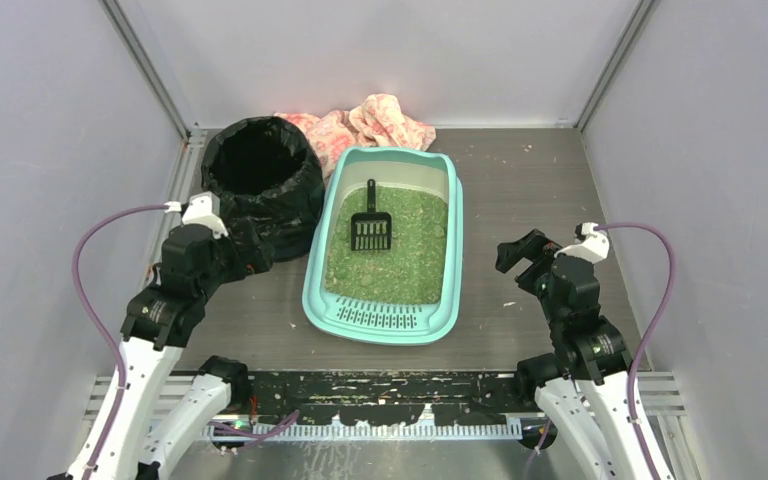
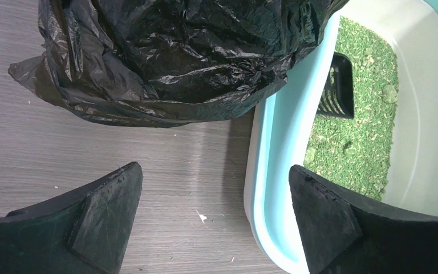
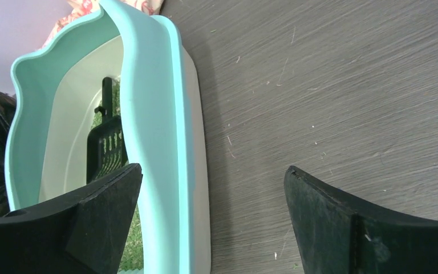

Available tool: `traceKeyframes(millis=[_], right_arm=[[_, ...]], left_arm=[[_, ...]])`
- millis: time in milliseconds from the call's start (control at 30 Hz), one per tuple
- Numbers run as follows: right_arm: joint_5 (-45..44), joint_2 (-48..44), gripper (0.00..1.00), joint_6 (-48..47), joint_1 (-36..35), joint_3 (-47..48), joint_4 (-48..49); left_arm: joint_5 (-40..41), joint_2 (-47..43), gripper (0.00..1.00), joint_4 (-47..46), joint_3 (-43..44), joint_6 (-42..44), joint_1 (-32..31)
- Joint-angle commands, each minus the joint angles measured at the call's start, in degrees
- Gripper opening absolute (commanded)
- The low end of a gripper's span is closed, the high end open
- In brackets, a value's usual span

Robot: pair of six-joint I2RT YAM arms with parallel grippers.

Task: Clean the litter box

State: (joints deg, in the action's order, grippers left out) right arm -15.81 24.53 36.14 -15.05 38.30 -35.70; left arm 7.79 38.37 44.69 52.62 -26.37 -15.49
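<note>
The mint-teal litter box (image 1: 312, 272) sits mid-table, its slotted lip toward me, with green litter (image 1: 410, 250) inside. A black slotted scoop (image 1: 371, 228) lies on the litter, handle pointing away. My left gripper (image 1: 250, 252) hangs open left of the box, beside the bin. In the left wrist view, the left gripper (image 2: 214, 171) straddles bare table and the box rim (image 2: 274, 148), holding nothing. My right gripper (image 1: 513, 258) is open to the right of the box. In the right wrist view, the right gripper (image 3: 212, 172) frames the box's right wall (image 3: 154, 114), not touching it.
A round bin lined with a black bag (image 1: 260, 175) stands against the box's far-left corner. A crumpled pink patterned cloth (image 1: 380, 122) lies behind the box by the back wall. Grey walls close in the table on both sides. Litter crumbs dot the wood.
</note>
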Motion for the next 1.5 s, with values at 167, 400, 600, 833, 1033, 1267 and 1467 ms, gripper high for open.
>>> traceKeyframes(millis=[167,400,600,833,1033,1267,1467], right_arm=[[4.5,-2.4,1.0,-0.2,-0.3,-1.2,3.0],[9.2,1.5,1.0,-0.8,-0.3,-2.2,10.6],[13.5,13.2,1.0,-2.3,-0.3,-0.2,17.0],[14.9,20.3,1.0,-4.8,-0.3,1.2,21.0],[17.7,21.7,1.0,-4.1,-0.3,1.3,22.1],[16.0,19.1,1.0,-4.2,-0.2,0.3,22.2],[12.3,17.9,0.99,-5.1,-0.3,1.6,19.1]], left_arm=[[4.4,2.2,0.96,-0.1,-0.2,-2.3,0.3],[0.7,5.6,0.94,-0.1,-0.5,-3.9,0.3],[-0.2,6.5,0.86,-2.3,-7.1,-12.8,0.3],[3.8,3.7,0.84,-4.3,-15.8,-22.1,0.3],[0.2,-5.0,0.12,-19.7,-29.0,-28.1,0.3],[-4.0,4.4,0.0,-30.1,-34.3,-29.2,0.3],[-9.8,11.0,0.0,-42.3,-37.5,-30.9,0.2]])
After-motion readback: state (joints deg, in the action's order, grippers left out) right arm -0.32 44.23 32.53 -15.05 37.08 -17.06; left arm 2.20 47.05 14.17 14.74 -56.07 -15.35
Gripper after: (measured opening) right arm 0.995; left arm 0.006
